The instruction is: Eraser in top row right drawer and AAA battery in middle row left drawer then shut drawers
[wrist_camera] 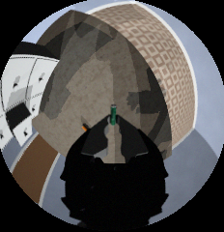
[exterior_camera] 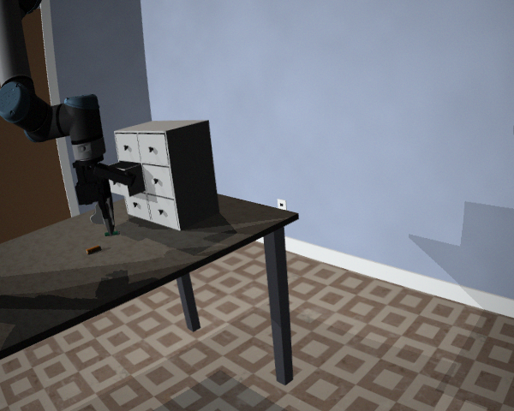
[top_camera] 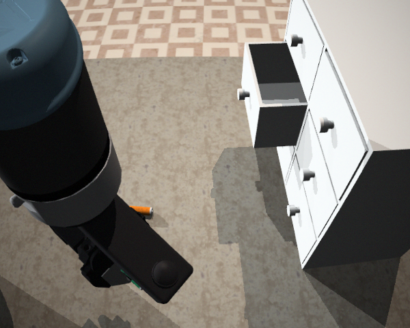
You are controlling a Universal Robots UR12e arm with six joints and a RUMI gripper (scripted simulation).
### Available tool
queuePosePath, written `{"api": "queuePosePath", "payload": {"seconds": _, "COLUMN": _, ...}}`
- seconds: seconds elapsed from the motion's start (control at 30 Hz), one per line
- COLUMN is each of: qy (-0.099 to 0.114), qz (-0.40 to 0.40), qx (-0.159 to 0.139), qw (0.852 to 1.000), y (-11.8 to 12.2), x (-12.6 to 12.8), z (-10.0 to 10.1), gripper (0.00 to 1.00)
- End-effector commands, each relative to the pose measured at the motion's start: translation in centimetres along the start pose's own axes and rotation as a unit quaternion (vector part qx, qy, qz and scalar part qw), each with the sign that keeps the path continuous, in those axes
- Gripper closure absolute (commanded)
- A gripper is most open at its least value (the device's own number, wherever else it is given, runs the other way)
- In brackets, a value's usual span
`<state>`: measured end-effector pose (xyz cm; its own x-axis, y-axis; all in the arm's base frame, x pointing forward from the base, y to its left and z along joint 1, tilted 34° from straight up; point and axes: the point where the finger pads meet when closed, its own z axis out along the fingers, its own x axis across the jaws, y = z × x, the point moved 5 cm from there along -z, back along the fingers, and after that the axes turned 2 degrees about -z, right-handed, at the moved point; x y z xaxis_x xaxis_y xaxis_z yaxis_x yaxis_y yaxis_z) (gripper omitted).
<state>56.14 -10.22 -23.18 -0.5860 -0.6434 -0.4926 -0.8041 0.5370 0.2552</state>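
Your table (top_camera: 180, 141) (exterior_camera: 155, 247) (wrist_camera: 93, 87): one, mottled grey-brown top, dark edge, crossed by shadows; two dark, straight legs visible to you in the exterior view.

On it, you have:
- One white-fronted chest (top_camera: 371, 212) (exterior_camera: 190, 176) (wrist_camera: 17, 72), dark-sided, standing upright.
- One AAA battery (top_camera: 140, 210) (exterior_camera: 93, 249) (wrist_camera: 85, 128), orange, lying on its side, well apart from the chest; you see its silvery end from the top.

From my station, taking the chest (top_camera: 389, 204) (exterior_camera: 190, 176) (wrist_camera: 42, 65) as landmark: its drawer fronts look smooth, matt, like painted board. In front of it, the tabletop (top_camera: 177, 148) (exterior_camera: 40, 247) (wrist_camera: 88, 87) reads as mottled stone. Beyond the chest, I log a matt, plaster-like wall (exterior_camera: 337, 110) (wrist_camera: 210, 72).
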Motion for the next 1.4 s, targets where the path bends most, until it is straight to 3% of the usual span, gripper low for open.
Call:
{"api": "queuePosePath", "payload": {"seconds": 0.0, "qy": 0.000, "qz": 0.002, "qx": -0.009, "qw": 1.000, "y": 0.6, "x": 0.2, "z": -1.4, "gripper": 0.98}}
{"api": "queuePosePath", "payload": {"seconds": 0.77, "qy": 0.000, "qz": 0.015, "qx": -0.009, "qw": 1.000, "y": 0.6, "x": -0.2, "z": -1.4, "gripper": 0.98}}
{"api": "queuePosePath", "payload": {"seconds": 1.37, "qy": 0.002, "qz": 0.124, "qx": -0.007, "qw": 0.992, "y": 0.9, "x": -2.0, "z": -1.5, "gripper": 0.98}}
